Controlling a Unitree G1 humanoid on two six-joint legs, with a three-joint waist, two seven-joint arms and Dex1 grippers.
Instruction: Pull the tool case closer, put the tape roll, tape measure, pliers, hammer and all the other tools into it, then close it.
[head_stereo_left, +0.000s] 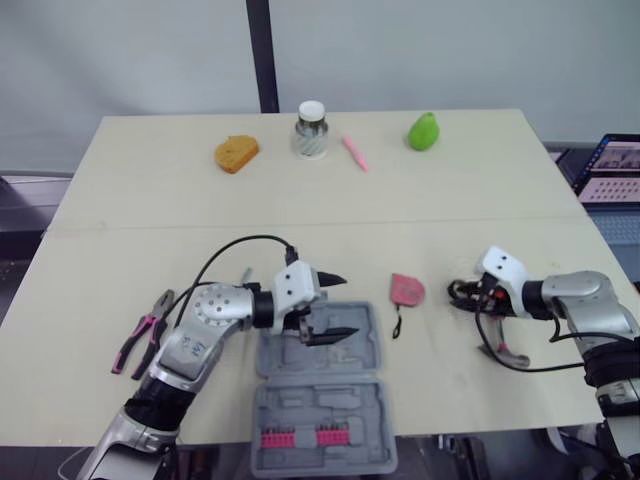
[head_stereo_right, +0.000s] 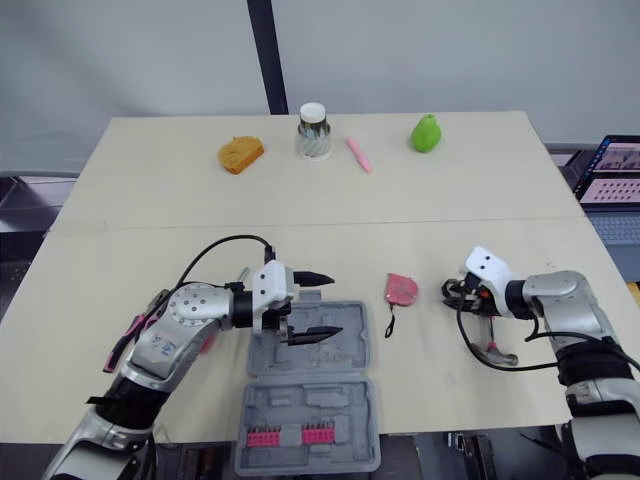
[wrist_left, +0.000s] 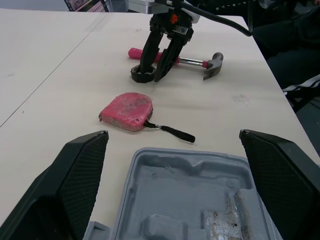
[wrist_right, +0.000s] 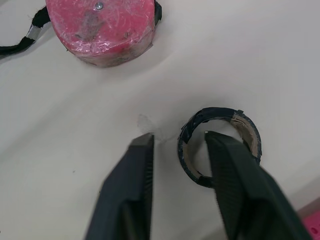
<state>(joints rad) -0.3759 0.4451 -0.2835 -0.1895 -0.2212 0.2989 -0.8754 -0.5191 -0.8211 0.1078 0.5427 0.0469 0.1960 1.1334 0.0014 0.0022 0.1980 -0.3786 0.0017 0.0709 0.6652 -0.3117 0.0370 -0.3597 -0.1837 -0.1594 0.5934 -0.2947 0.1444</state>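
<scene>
Tool case (head_stereo_left: 322, 412) lies open at the near edge of the table (head_stereo_left: 300, 200) in the head views. The left gripper (head_stereo_left: 348, 304) hovers over its far half with fingers spread. Pliers (head_stereo_left: 146, 340) lie to the case's left and the tape measure (head_stereo_left: 407, 290) just to its right. Farther right, the right gripper (head_stereo_left: 468, 293) points down at the table.

In the left wrist view, the right gripper stands over a dark ring, with the hammer (wrist_left: 213, 64) lying just behind it.

In the right wrist view, that ring is the tape roll (wrist_right: 216, 115). One finger sits inside its hole and the other outside the wall, apart and not yet pinching.

The roll is probably light and stiff, though it may skid on the smooth tabletop. Pinching through the wall, as the fingers are now set, looks like the surest hold.
</scene>
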